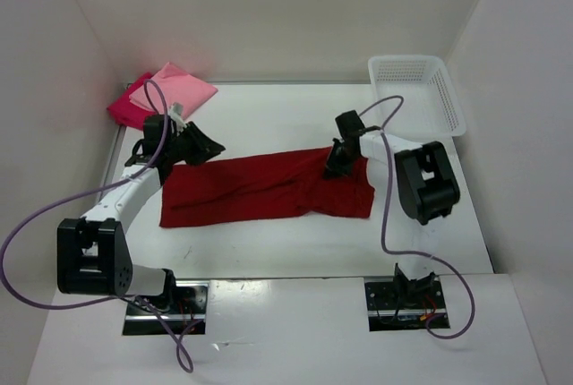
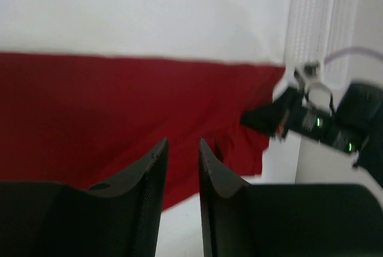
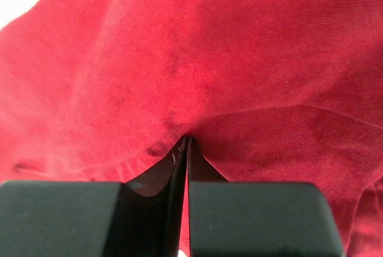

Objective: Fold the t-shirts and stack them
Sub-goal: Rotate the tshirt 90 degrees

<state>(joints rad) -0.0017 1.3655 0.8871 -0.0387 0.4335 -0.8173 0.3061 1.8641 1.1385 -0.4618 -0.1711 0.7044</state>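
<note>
From above, the dark red shirt (image 1: 260,190) lies spread on the white bench (image 1: 269,116), with the pink shirt (image 1: 183,89) atop the crimson shirt (image 1: 125,107) in the far-left corner. Left wrist: the left pincer (image 2: 182,143) is slightly parted and empty above the cloth. Right wrist: the right pincer (image 3: 184,140) is clenched on its fabric.

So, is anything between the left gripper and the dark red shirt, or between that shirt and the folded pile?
Nothing visible between gripper and shirt. The left gripper hangs open at the edge of the dark red shirt; only its wrist and cable lie between shirt and folded pile.
</note>
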